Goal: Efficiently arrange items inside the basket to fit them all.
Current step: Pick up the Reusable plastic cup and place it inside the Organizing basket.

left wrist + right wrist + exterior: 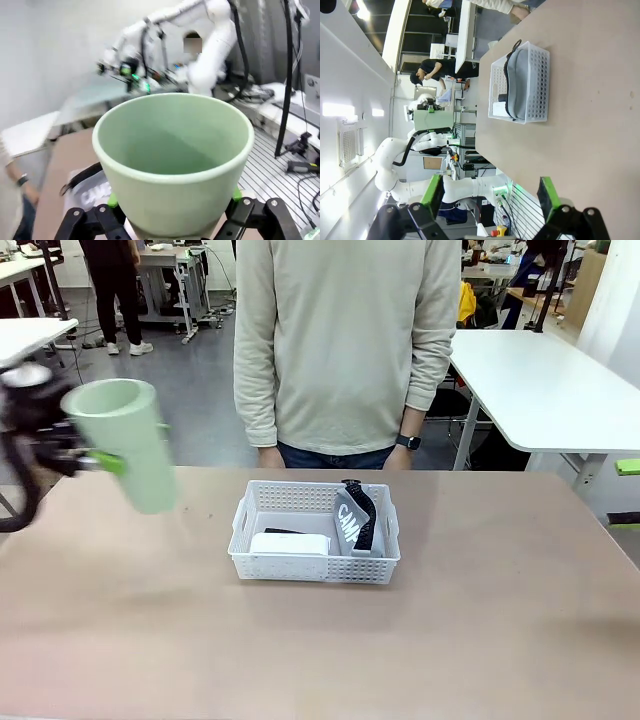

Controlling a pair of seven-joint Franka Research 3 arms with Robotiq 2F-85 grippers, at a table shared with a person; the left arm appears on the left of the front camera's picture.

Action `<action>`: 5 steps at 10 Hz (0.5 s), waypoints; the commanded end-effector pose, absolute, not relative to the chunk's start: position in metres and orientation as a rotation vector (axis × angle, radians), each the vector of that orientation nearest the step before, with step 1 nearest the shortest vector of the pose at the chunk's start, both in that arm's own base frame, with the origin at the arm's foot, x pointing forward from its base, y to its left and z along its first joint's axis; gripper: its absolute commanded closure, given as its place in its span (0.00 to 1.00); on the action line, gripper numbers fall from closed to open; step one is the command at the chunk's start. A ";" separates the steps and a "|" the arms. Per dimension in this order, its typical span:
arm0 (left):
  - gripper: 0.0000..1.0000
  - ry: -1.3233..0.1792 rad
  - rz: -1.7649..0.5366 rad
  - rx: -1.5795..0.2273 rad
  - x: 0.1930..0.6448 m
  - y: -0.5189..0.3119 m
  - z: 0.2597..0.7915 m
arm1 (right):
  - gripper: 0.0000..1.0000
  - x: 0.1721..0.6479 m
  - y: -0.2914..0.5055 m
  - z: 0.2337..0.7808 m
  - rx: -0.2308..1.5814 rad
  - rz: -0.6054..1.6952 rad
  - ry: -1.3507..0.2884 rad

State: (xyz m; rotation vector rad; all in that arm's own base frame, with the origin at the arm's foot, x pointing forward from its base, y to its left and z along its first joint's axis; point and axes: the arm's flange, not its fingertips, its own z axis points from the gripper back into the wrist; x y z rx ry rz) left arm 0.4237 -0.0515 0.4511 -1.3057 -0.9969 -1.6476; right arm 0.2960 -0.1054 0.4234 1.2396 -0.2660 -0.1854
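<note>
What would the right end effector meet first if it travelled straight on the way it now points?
Probably nothing nearby: the open right end effector points along bare brown tabletop. The shallow white perforated plastic basket lies farther ahead, though depth is unclear.

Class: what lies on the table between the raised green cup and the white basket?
Nothing: in the front view the table between the cup, held in the left pincer, and the basket is bare.
</note>
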 end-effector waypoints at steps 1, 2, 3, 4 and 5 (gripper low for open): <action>0.12 -0.742 -1.817 -1.147 0.449 -0.135 0.434 | 0.00 0.296 -0.104 0.429 1.259 -0.201 -0.263; 0.12 -0.571 -1.845 -1.097 0.460 -0.158 0.421 | 0.00 0.296 -0.104 0.429 1.259 -0.201 -0.263; 0.12 -0.442 -1.886 -1.100 0.466 -0.164 0.415 | 0.00 0.296 -0.104 0.429 1.259 -0.201 -0.263; 0.12 -0.497 -1.838 -1.099 0.474 -0.155 0.421 | 0.00 0.296 -0.104 0.429 1.259 -0.201 -0.263; 0.12 -0.591 -1.867 -1.123 0.441 -0.194 0.423 | 0.00 0.296 -0.104 0.429 1.259 -0.201 -0.263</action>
